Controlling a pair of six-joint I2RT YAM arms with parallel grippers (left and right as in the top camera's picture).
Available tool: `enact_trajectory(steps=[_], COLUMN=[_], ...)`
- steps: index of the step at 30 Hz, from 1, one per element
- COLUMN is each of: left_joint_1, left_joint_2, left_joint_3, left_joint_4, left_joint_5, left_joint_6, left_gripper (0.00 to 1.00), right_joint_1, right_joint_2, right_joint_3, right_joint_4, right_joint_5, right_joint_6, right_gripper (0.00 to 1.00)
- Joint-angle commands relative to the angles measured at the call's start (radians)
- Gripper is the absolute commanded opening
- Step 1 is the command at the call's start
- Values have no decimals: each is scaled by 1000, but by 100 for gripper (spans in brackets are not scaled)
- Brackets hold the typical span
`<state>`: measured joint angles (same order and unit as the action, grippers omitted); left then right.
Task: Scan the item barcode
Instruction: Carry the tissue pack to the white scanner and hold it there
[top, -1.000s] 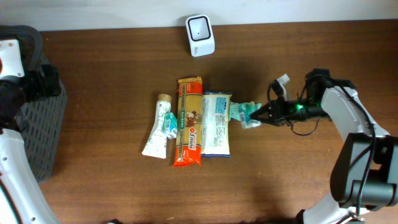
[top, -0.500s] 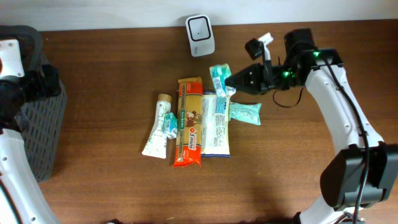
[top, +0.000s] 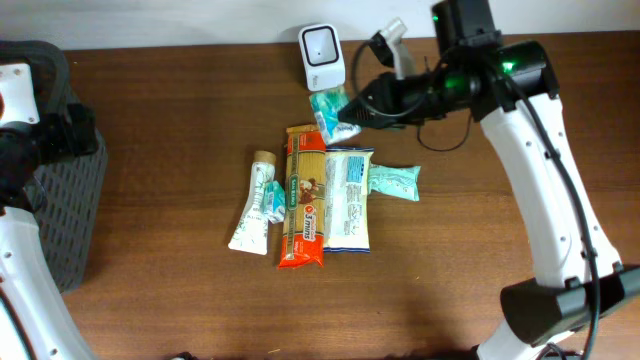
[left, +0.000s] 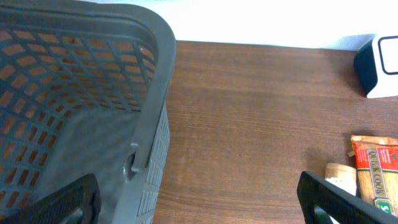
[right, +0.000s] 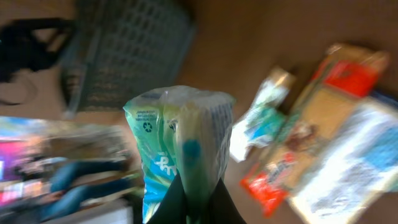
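The right end effector (top: 355, 114) is closed on a teal pack (top: 330, 108), pinching it at its 3 o'clock end. From overhead the pack sits off the counter (top: 480, 270), just at 6 o'clock of the white barcode scanner (top: 322, 56). The scanner stands at the counter's 12 o'clock edge, against the pale wall. Whether pack and scanner touch cannot be told. In the right wrist view the pack (right: 180, 143) fills the middle, its crimped end and a small recycling mark facing the camera. The dark fingers (right: 186, 202) meet on it at the bottom edge. No barcode can be made out in that blurred picture.

On the counter near the middle lie five more goods side by side. A white tube (top: 255, 203) lies at 9 o'clock of the group. A small teal item lies next to it, then an orange pasta packet and a white-and-blue bag (top: 348, 198). A second teal pack (top: 395, 181) lies at 3 o'clock, touching the bag's edge. The held pack hangs just above the pasta packet's 12 o'clock end.

A grey mesh basket (top: 75, 210) stands at the counter's 9 o'clock edge. The left end effector (left: 199, 186) hangs beside it with its jaws wide apart and holding nothing. One finger (left: 68, 202) is over the basket's rim and the other is over bare wood.
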<state>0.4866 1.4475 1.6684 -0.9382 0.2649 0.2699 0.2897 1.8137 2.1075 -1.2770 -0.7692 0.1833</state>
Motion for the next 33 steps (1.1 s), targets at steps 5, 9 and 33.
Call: enact_trajectory(steps=[5,9,33], left_joint_1=[3,3,3], left_joint_2=[-4,-4,-4], left_joint_3=[16,16,16], left_joint_4=[2,2,2], left_joint_5=[1,1,1], left_joint_6=[16,16,16], left_gripper=[99,99,99], right_joint_1=[214,220,174], right_joint_2=[52,288,458], right_joint_3=[142,142,143], right_joint_4=[177,651,878], right_joint_5=[1094,1286,1046], right_joint_6=[-57,-381,-485], right_gripper=[4,4,4])
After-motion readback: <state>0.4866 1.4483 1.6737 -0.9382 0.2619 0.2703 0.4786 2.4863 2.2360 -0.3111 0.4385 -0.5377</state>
